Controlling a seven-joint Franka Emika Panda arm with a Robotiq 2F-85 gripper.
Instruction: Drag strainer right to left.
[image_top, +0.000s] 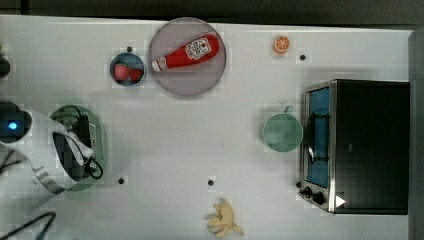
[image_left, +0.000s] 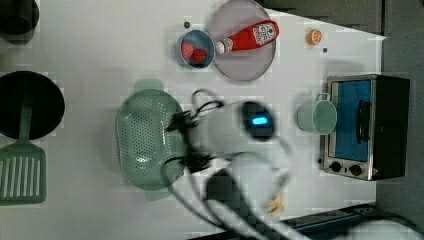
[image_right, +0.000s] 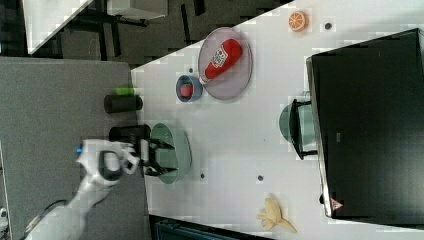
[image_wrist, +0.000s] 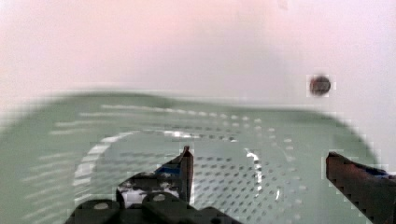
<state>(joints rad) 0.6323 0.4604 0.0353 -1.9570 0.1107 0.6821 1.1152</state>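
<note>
The strainer lies at the top view's left end of the counter, well apart from the cup. The hand hangs over its bowl, fingers spread, gripping nothing. The drag looks finished; next, lift clear.

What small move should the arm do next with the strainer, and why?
Probably lift straight up and away. The strainer already sits at the far left of the table in the top view, far from the cup and the toaster oven. The end effector is open above the strainer's bowl, its fingers gripping nothing, so the drag looks done.
</note>
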